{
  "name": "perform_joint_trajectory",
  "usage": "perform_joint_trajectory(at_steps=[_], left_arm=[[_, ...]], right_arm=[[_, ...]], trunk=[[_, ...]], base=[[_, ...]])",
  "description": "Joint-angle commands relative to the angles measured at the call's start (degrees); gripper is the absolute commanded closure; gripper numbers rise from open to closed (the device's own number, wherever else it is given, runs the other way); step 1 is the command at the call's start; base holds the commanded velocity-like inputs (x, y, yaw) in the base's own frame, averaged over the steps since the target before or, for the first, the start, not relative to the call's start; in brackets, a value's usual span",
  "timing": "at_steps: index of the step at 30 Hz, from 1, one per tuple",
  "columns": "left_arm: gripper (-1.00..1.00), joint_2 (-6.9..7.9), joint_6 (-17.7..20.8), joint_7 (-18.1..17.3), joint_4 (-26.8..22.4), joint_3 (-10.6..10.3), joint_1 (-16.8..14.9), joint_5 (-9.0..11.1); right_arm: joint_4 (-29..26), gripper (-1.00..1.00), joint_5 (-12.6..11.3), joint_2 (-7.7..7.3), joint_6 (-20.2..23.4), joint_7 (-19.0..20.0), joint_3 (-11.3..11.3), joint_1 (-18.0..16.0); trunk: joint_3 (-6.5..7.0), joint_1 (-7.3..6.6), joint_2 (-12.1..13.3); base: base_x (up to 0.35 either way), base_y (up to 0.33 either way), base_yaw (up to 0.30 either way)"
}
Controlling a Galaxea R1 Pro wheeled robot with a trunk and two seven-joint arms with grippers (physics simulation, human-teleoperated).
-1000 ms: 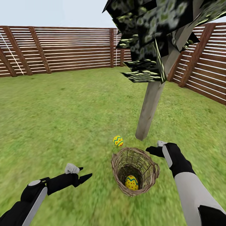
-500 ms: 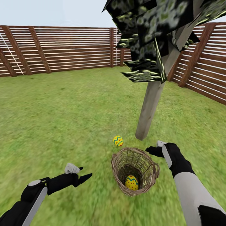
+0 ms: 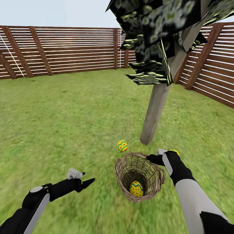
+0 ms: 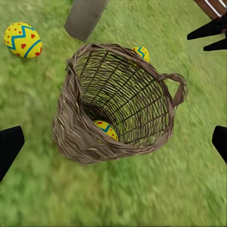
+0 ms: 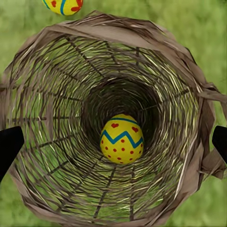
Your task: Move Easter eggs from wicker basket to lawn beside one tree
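Observation:
The wicker basket (image 3: 118, 169) stands upright on the lawn (image 3: 65, 113) near the foot of the tree (image 3: 155, 112). One Easter egg (image 3: 136, 189) rests deep inside it, and the right wrist view looks straight down on that egg (image 5: 122, 138). A second egg (image 3: 122, 145) lies on the grass beyond the basket, left of the trunk. Behind my right wrist a third egg (image 3: 175, 151) peeks out on the grass. My right gripper (image 3: 150, 158) hovers open over the basket's far rim. Left of the basket, my left gripper (image 3: 88, 177) is open and holds nothing.
A brown slatted fence (image 3: 71, 52) rings the lawn at the back and right. Dark foliage (image 3: 152, 39) hangs low over the trunk. Open grass stretches to the left and ahead.
My right arm has shifted left, bringing its gripper over the basket's rim and uncovering the egg behind it. The left arm, basket and other eggs have not moved.

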Motion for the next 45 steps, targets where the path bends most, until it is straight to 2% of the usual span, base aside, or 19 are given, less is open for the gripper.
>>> perform_joint_trajectory(at_steps=[1,7,10,15,18,36,45], left_arm=[[-1.0,0.01,0.47,0.58,-0.03,-0.04,-0.03,0.49],[-1.0,-0.16,0.58,3.93,-0.03,-0.03,-0.03,0.66],[-1.0,-0.7,0.65,5.16,-0.03,-0.1,-0.03,0.51],[-1.0,-0.74,0.6,5.27,-0.03,-0.07,-0.03,0.51],[-1.0,-0.74,0.59,5.29,-0.03,-0.05,-0.03,0.51],[-1.0,-0.7,0.42,5.27,-0.03,-0.12,-0.03,0.43],[-1.0,-0.65,0.41,5.34,0.01,-0.07,-0.03,0.5]], right_arm=[[-0.06,-1.0,-0.24,0.03,0.12,0.02,-0.13,-0.03],[-0.05,-1.0,-0.18,0.19,-0.09,0.03,-0.08,-0.03],[0.07,-1.0,-0.28,0.5,-0.09,0.04,-0.04,-0.03],[1.78,-1.0,0.18,3.15,-0.54,-0.07,0.04,-0.03],[1.92,-1.0,0.2,3.59,-1.1,-0.09,0.01,-0.03],[1.8,-1.0,0.21,3.74,-1.52,-0.14,-0.74,-0.03],[1.63,-1.0,0.45,3.75,-5.41,-0.05,-0.38,-0.03]], trunk=[[-0.04,-0.01,-0.02],[-0.04,-0.01,-0.02],[-0.58,0.65,-1.22],[-1.48,1.75,-3.23],[-2.02,2.41,-4.43],[-5.25,6.36,-11.65],[-6.87,8.34,-15.26]], base=[[0.0,0.0,0.0],[0.0,0.0,0.0],[0.0,0.0,0.0],[0.0,0.0,0.0],[0.0,0.0,0.0],[0.0,0.0,0.0],[0.0,0.0,0.0]])
